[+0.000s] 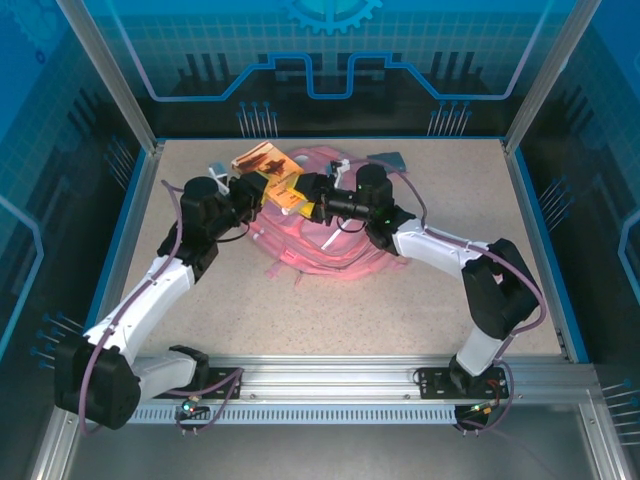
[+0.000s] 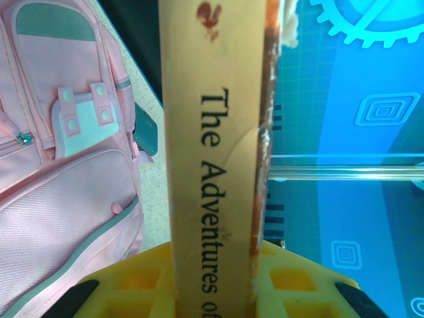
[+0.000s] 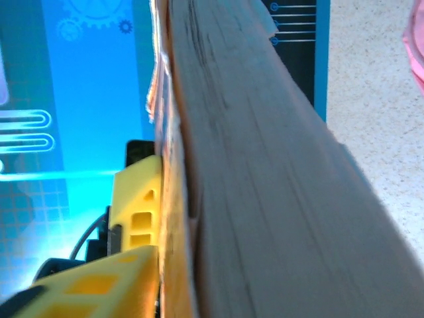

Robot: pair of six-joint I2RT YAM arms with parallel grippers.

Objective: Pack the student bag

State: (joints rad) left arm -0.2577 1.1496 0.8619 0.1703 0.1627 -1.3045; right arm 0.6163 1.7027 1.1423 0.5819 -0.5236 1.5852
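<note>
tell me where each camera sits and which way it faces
top external: above and behind the bases, looking down on the table, both arms, student bag and book.
left wrist: on the left arm, looking along its yellow fingers at the book's spine.
right wrist: on the right arm, facing the book's page edge, one finger showing.
shared: the book, in both wrist views.

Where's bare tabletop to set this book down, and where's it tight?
Bare speckled tabletop runs between the pink fabric backpack and the arm bases, and on the right between backpack and blue table edge. Tight at back centre: left gripper and right gripper meet at the orange-covered book over the backpack, a flat grey-blue item beside it.
</note>
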